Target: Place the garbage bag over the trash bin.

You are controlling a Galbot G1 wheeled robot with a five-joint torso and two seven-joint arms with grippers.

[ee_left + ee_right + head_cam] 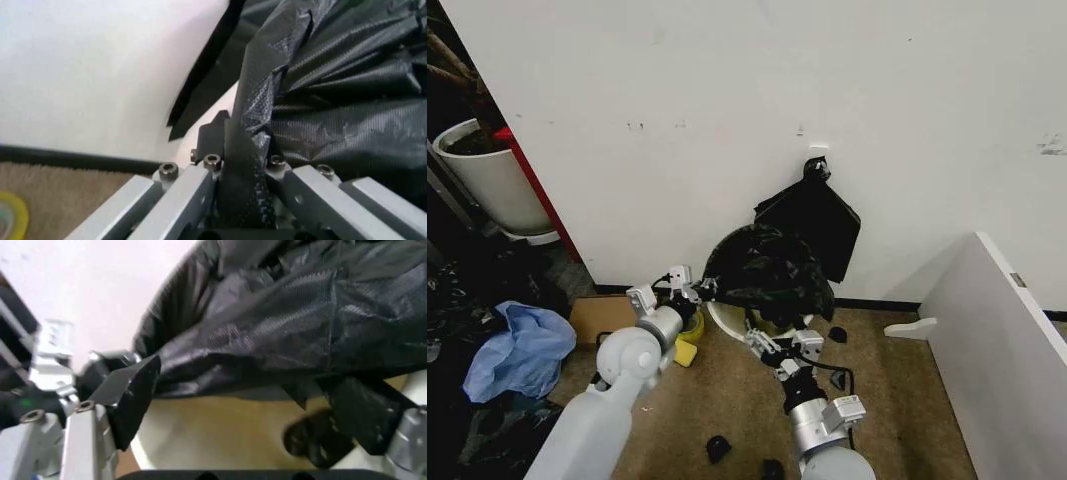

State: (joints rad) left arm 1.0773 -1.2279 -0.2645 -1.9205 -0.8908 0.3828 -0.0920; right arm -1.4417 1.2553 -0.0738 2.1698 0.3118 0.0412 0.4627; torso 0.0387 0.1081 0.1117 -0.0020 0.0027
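The left gripper (243, 165) is clenched on a fold of the one garbage bag (767, 268), and the right gripper (779, 345) is open at its near edge. The bag drapes over the single trash bin (727, 318), which stands upright against the wall (727, 110), mouth up

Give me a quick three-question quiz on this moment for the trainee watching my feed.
1. True or false: the left gripper has its jaws shut on the garbage bag.
2. What sits under the bag? A) a plant pot B) the trash bin C) a cardboard box
3. Fill in: the right gripper is open by the bag's edge at the bin's ____ side, nearer the robot.

Key: 1 true; 2 B; 3 front.
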